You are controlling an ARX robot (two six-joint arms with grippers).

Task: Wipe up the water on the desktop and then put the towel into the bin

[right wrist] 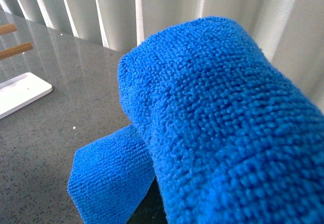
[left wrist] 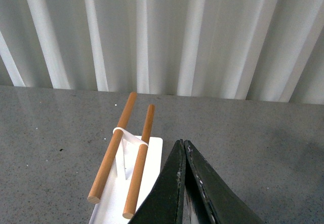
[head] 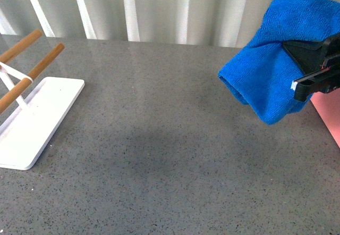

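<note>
In the front view the right gripper (head: pixel 290 65) enters from the right edge, its 2 black fingers clamped on the towel (head: pixel 268 70). The blue cloth hangs bunched in the air above the desktop (head: pixel 170 155), clear of it. Just below the gripper, at the right edge, shows a pink sliver of the bin (head: pixel 330 117). Well apart on the left lies a white rack (head: pixel 37 120) with 2 wooden bars (head: pixel 32 67). The left arm does not appear here.

The left wrist view alone shows the left gripper (left wrist: pixel 183 148): its 2 dark fingers are pressed together with nothing between them, above the near end of the rack (left wrist: pixel 154 155) and beside its bars (left wrist: pixel 112 153). Grey desktop (left wrist: pixel 263 143) runs back to a ribbed white wall (left wrist: pixel 167 36).

In the right wrist view the towel (right wrist: pixel 217 112) fills most of the frame and hides the fingers holding it. The desktop (right wrist: pixel 61 133) lies beneath, with the rack (right wrist: pixel 20 93) far off. The bin is out of sight.
</note>
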